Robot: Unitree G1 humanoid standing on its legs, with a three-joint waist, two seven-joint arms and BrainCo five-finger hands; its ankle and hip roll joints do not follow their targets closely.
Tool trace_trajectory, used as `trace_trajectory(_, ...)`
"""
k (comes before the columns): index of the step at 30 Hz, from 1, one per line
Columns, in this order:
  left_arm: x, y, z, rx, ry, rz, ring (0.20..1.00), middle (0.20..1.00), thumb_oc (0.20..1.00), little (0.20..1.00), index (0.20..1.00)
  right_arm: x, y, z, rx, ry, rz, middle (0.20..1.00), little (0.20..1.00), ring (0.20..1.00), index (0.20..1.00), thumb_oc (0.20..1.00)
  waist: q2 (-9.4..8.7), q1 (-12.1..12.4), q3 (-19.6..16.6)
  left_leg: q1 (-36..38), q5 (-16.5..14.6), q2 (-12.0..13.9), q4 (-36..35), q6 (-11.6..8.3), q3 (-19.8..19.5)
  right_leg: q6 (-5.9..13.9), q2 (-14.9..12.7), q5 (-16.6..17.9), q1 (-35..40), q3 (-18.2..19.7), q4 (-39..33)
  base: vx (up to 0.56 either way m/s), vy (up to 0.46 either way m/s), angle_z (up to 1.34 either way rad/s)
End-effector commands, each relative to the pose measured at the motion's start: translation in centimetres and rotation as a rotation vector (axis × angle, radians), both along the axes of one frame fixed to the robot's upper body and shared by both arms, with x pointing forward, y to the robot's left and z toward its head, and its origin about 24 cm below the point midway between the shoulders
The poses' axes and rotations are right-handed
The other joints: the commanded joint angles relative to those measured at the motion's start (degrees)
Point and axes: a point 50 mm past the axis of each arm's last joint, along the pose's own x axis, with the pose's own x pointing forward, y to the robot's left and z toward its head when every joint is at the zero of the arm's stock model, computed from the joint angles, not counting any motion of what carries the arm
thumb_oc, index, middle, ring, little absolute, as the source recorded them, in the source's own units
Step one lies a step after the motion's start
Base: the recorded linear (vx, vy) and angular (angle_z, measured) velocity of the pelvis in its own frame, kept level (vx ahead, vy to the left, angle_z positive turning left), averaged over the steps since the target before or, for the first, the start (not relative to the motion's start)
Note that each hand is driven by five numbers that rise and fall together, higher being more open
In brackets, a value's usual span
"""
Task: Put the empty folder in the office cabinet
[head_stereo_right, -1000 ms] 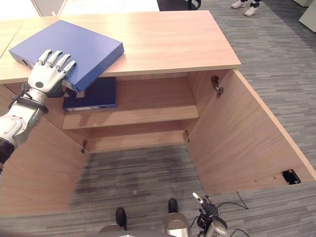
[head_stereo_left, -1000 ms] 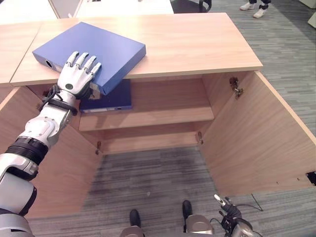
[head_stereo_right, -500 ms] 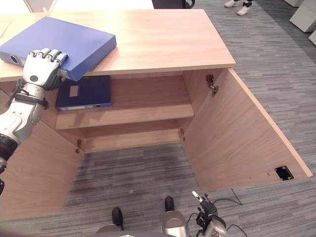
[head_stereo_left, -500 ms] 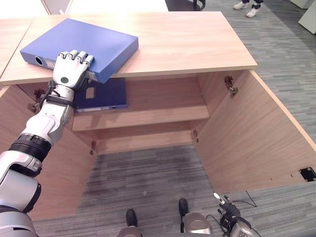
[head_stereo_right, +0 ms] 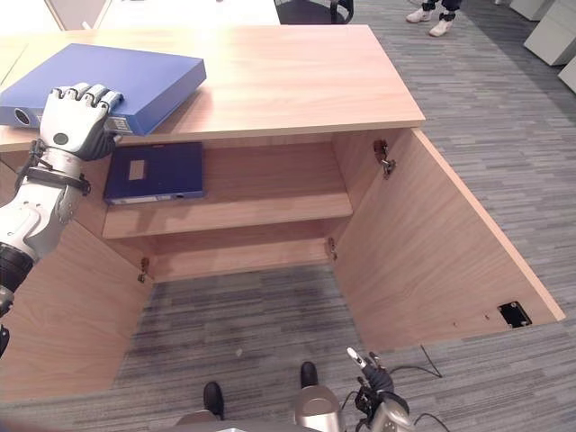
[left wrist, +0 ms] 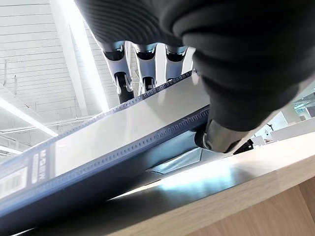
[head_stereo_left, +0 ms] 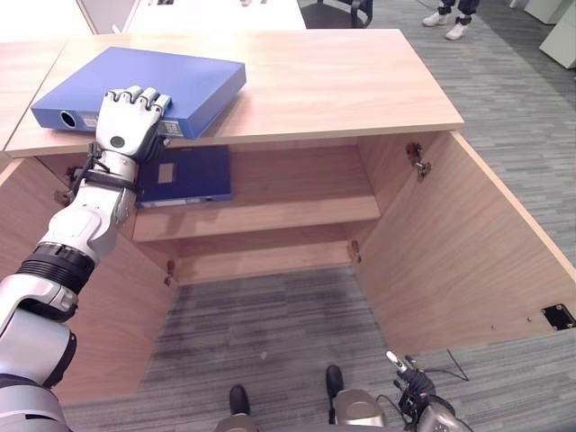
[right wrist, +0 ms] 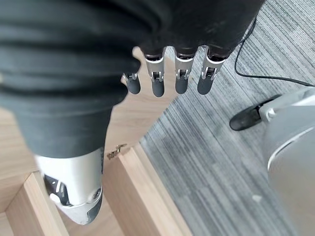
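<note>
- Blue folder (head_stereo_left: 144, 83) rests tilted on the cabinet top, near corner overhanging the front edge above the open cabinet (head_stereo_left: 270, 207).
- Left hand (head_stereo_left: 126, 126) grasps that corner, fingers (left wrist: 142, 66) curled over the cover, thumb beneath.
- Right hand (right wrist: 167, 73) hangs low, fingers relaxed, holding nothing.
- Judged light, stiff and smooth-skinned; a single-corner hold may let it sag or slip.
- A second folder (head_stereo_left: 187, 175) already occupies the upper shelf (head_stereo_left: 270, 211).

doors (head_stereo_left: 468, 261) open, second folder (head_stereo_left: 184, 174) fills shelf's (head_stereo_left: 288, 211) left
</note>
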Motion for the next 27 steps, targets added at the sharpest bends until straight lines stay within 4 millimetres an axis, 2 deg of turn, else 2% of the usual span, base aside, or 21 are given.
trace_trajectory(1, -0.3, 0.4, 3.8, -0.139, -0.149, -0.007, 0.2, 0.2, 0.2, 0.2, 0.2, 1.9, -0.5, 1.2, -0.021, -0.1, -0.016, 1.0, 1.0, 1.0, 1.0, 1.0, 3.29, 1.2, -0.9, 7.3, -8.0, 3.5, 2.1, -1.2, 1.9, 4.77, -1.0, -10.1, -5.5, 1.2, 14.2, 0.03, -0.023, 0.06)
trace_trajectory(4, -0.8, -1.1, 5.5, -0.213, -0.225, -0.11, 0.2, 0.2, 0.2, 0.2, 0.2, 2.1, -0.7, 1.3, -0.044, -0.092, 0.011, 1.0, 1.0, 1.0, 1.0, 1.0, 4.28, 1.8, -2.4, 6.1, -6.8, 2.8, 1.0, -1.44, 1.5, 4.47, -1.2, -8.0, -3.5, 0.5, 9.4, -0.02, -0.037, 0.05)
trace_trajectory(6, -1.0, -1.3, 6.0, -0.23, -0.246, -0.128, 0.2, 0.2, 0.2, 0.2, 0.2, 2.1, -0.8, 1.3, -0.047, -0.091, 0.011, 1.0, 1.0, 1.0, 1.0, 1.0, 4.59, 1.8, -2.8, 5.5, -6.4, 2.7, 0.7, -1.5, 1.2, 4.45, -1.1, -7.3, -3.2, 0.3, 7.9, -0.02, -0.039, 0.04)
trace_trajectory(7, -1.3, -2.2, 7.1, -0.269, -0.292, -0.189, 0.2, 0.2, 0.2, 0.2, 0.2, 2.3, -0.8, 1.4, -0.051, -0.094, 0.008, 1.0, 1.0, 1.0, 1.0, 1.0, 4.81, 2.3, -3.8, 4.3, -5.9, 2.2, 0.6, -1.73, 0.8, 4.32, -1.2, -6.4, -2.4, 0.0, 5.8, 0.0, -0.039, 0.07)
trace_trajectory(15, -2.8, -4.2, 10.0, -0.377, -0.394, -0.378, 0.2, 0.2, 0.2, 0.2, 0.2, 2.3, -0.8, 1.3, -0.052, -0.083, 0.002, 1.0, 1.0, 1.0, 1.0, 1.0, 5.26, 3.0, -6.0, 2.4, -5.5, 1.1, 0.6, -1.98, -0.9, 4.26, -1.7, -5.3, 0.1, -1.8, 2.0, 0.0, -0.035, 0.15)
trace_trajectory(17, -4.7, -6.0, 11.9, -0.469, -0.466, -0.577, 0.2, 0.2, 0.2, 0.2, 0.2, 2.7, -0.3, 1.3, -0.04, -0.084, 0.03, 1.0, 1.0, 1.0, 1.0, 1.0, 5.49, 3.9, -6.9, 2.8, -5.7, 0.7, 0.6, -1.85, -1.5, 4.08, -1.9, -5.4, 1.1, -2.2, 1.5, 0.03, -0.036, 0.12)
trace_trajectory(22, -6.6, -6.9, 12.6, -0.552, -0.505, -0.73, 0.2, 0.2, 0.2, 0.2, 0.2, 2.8, 0.2, 1.1, -0.032, -0.074, 0.05, 1.0, 1.0, 1.0, 1.0, 1.0, 5.66, 4.9, -7.5, 2.9, -5.6, 0.5, 0.6, -1.74, -2.0, 3.91, -2.0, -5.5, 1.8, -2.7, 1.3, 0.02, -0.022, 0.06)
trace_trajectory(26, -8.5, -7.4, 12.4, -0.694, -0.491, -0.933, 0.2, 0.2, 0.2, 0.2, 0.2, 2.9, 0.7, 1.0, -0.019, -0.067, 0.075, 1.0, 1.0, 1.0, 1.0, 1.0, 5.75, 5.9, -7.9, 3.0, -5.6, 0.4, 0.6, -1.58, -2.9, 3.63, -2.0, -5.9, 2.5, -3.2, 1.5, 0.01, -0.023, 0.11)
trace_trajectory(27, -8.6, -7.3, 12.4, -0.696, -0.49, -0.932, 0.2, 0.2, 0.2, 0.2, 0.2, 2.9, 0.6, 1.0, -0.02, -0.067, 0.076, 1.0, 1.0, 1.0, 1.0, 1.0, 5.81, 5.9, -7.9, 3.1, -5.6, 0.4, 0.6, -1.58, -2.9, 3.63, -2.0, -5.9, 2.5, -3.2, 1.5, 0.01, -0.016, 0.1)
